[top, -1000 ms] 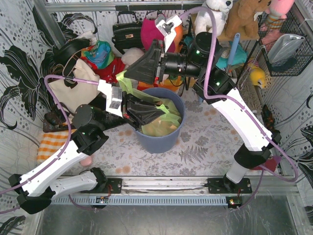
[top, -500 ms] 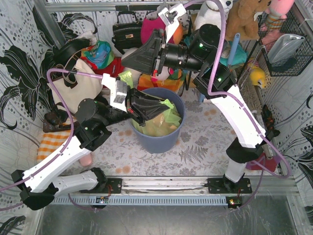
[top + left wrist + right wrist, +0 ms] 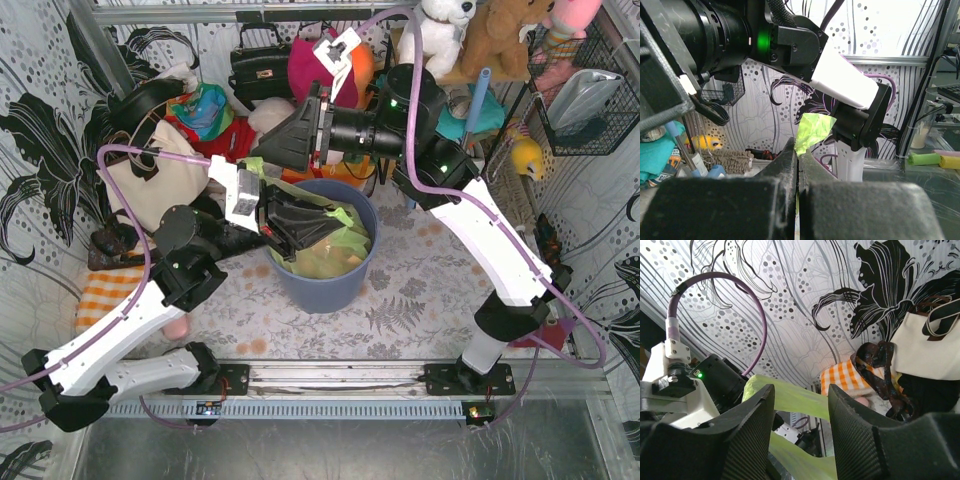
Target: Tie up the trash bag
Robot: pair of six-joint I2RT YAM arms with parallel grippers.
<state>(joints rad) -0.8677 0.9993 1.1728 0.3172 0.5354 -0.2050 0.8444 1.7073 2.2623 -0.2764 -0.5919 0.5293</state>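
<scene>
The trash bag (image 3: 347,247) is lime-green and sits inside the blue-grey bin (image 3: 325,285) at the table's middle, with tan paper showing through it. My left gripper (image 3: 334,214) is over the bin's mouth, shut on a flap of the bag (image 3: 813,131) that sticks up between its fingers (image 3: 786,159). My right gripper (image 3: 258,158) is at the bin's far-left rim, pointing left, and is open. A stretched green strip of the bag (image 3: 790,396) runs across its gap (image 3: 801,399), and I cannot tell whether it touches the fingers.
A black handbag (image 3: 258,62), coloured bags and plush toys (image 3: 490,35) crowd the back. A cream tote (image 3: 160,185) and an orange-checked cloth (image 3: 105,290) lie at the left. A wire basket (image 3: 590,95) hangs at the right.
My right gripper rose toward the back, then came back down to the bin's far-left rim. My left gripper shifted slightly over the bin, still shut on the flap.
</scene>
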